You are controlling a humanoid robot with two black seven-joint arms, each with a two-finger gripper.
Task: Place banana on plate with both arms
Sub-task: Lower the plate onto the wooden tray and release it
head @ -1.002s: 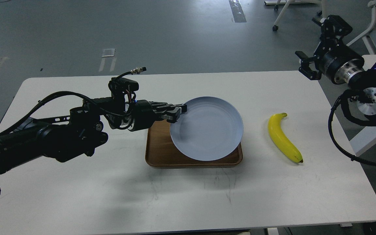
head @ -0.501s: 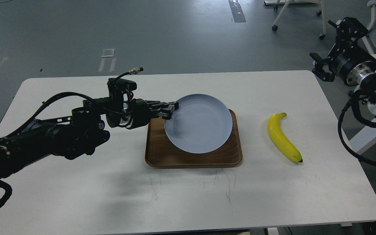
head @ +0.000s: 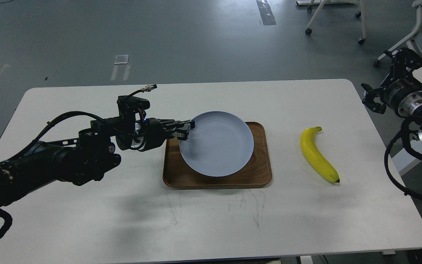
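Meanwhile, the left claw (head: 186,129) pinched the left rim of the plate (head: 216,143), which sat over the brown tray (head: 258,176) near the middle of the tabletop (head: 196,220). Right of the tray, well apart from that claw, the banana (head: 318,154) lay bare on the tabletop with its stem pointing away. The right claw (head: 387,82) hung beyond the tabletop's far right corner, fingers spread, well clear of the banana.
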